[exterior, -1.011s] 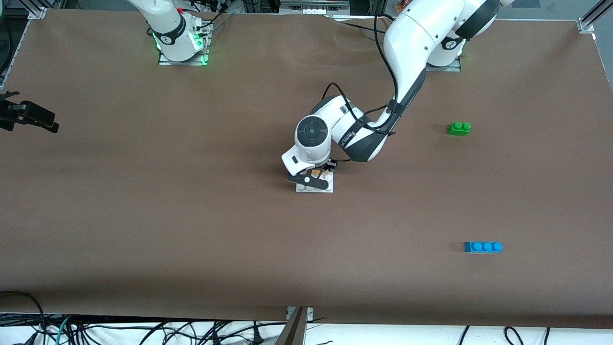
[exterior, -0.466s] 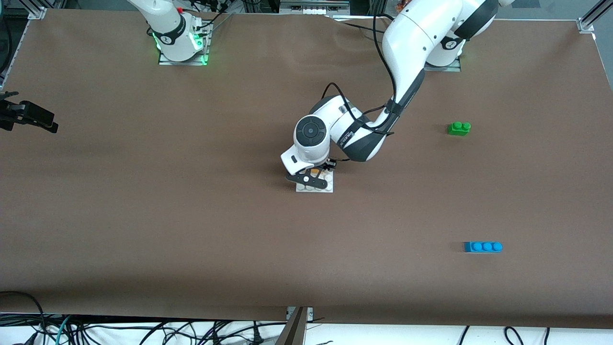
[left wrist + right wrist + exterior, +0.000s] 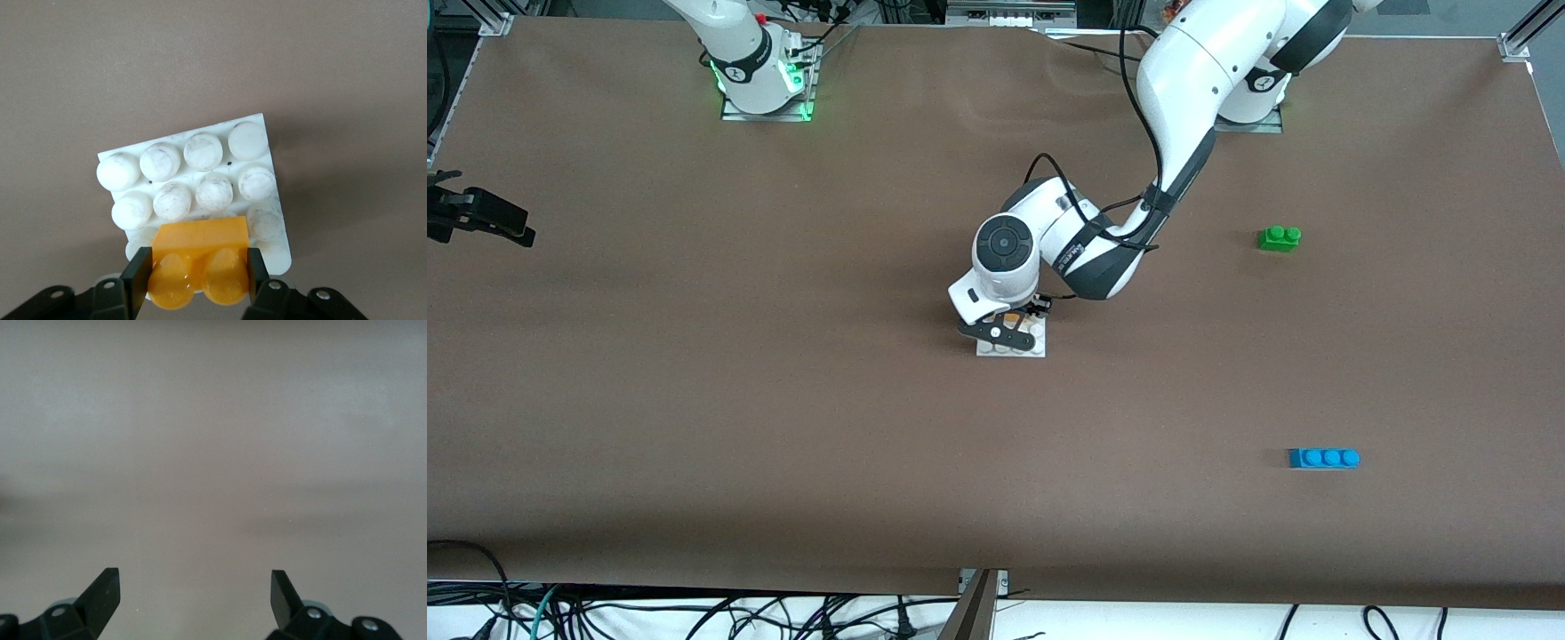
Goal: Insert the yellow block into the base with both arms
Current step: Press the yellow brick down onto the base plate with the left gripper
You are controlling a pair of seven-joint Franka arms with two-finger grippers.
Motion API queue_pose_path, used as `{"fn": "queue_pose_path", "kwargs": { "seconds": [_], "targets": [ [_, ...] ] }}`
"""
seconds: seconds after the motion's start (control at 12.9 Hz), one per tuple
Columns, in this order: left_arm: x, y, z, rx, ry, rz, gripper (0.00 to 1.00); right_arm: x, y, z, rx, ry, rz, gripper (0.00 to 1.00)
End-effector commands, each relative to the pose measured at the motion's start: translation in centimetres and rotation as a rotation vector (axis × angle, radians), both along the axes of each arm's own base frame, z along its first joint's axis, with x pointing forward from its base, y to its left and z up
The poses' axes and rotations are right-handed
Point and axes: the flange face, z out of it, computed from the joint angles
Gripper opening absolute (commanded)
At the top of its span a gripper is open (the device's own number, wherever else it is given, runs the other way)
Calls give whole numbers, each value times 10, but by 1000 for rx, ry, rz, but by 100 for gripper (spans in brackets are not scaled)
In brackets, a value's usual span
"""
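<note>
Yellow block (image 3: 199, 265) was pinched between the two black fingers (image 3: 136, 280) of the left claw (image 3: 197, 283), one on each of its short sides, studs facing the wrist camera. It sat right down on the base (image 3: 183, 177), over the studs along one edge, and looked to be touching the plate, though I couldn't tell if it was pressed fully in. The base was the white square plate with the grid of round studs, a bit grubby, lying flat on the brown bench (image 3: 694, 400) about in the middle. In the front view the left arm (image 3: 1183, 80) reached in from its end of the bench and bent down so the left claw (image 3: 1009, 327) covered most of the base (image 3: 1034, 349), with only a sliver of the yellow block (image 3: 1011, 317) peeking out. The right claw (image 3: 195, 597) was spread wide with nothing between its fingers, just bare bench under it, and it hung over the edge at the right arm's end of the bench (image 3: 480, 218), well apart from the action, waiting. A green two-stud brick (image 3: 1280, 237) and a blue three-stud brick (image 3: 1324, 458) lay toward the left arm's end, the blue one nearer the front camera, both well clear of the base.
</note>
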Motion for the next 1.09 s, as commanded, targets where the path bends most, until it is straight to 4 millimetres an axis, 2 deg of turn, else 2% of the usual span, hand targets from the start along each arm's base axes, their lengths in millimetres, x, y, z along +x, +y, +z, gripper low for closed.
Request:
{"fn": "queue_pose_path", "kwargs": {
  "seconds": [0.0, 1.01],
  "targets": [
    [1, -4, -8, 11, -10, 1, 24, -2, -3, 1, -7, 3, 13, 100],
    [3, -2, -6, -18, 21, 21, 17, -2, -4, 1, -7, 3, 12, 100]
  ]
}}
